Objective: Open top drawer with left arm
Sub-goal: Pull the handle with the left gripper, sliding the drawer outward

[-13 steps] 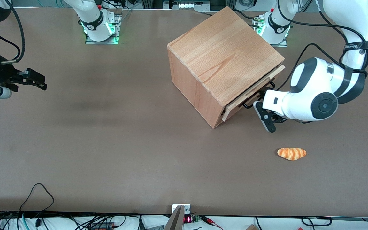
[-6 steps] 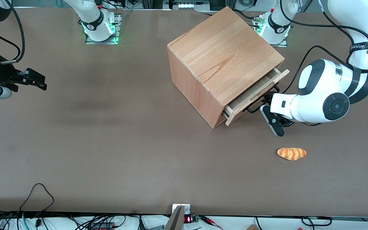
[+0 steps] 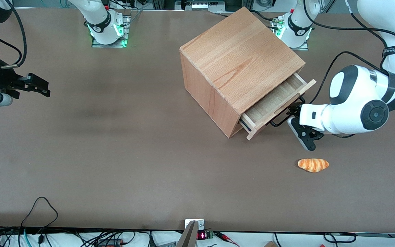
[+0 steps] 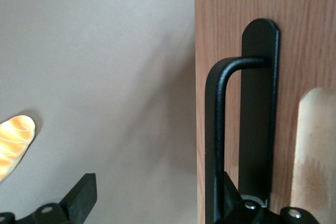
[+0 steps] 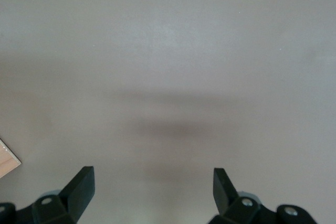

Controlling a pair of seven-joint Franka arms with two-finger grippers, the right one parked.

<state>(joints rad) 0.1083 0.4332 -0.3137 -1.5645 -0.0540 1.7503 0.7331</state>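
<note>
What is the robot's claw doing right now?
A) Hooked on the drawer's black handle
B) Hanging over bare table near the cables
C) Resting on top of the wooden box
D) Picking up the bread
A: one finger of the claw sits behind the black handle of the top drawer, which is partly out; the bread lies untouched on the table.

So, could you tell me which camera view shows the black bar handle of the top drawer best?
The left wrist view: the handle fills it close up against the top drawer front, one claw finger hooked inside it. The front view shows only a small, partly hidden bit. The right wrist view shows none.
</note>
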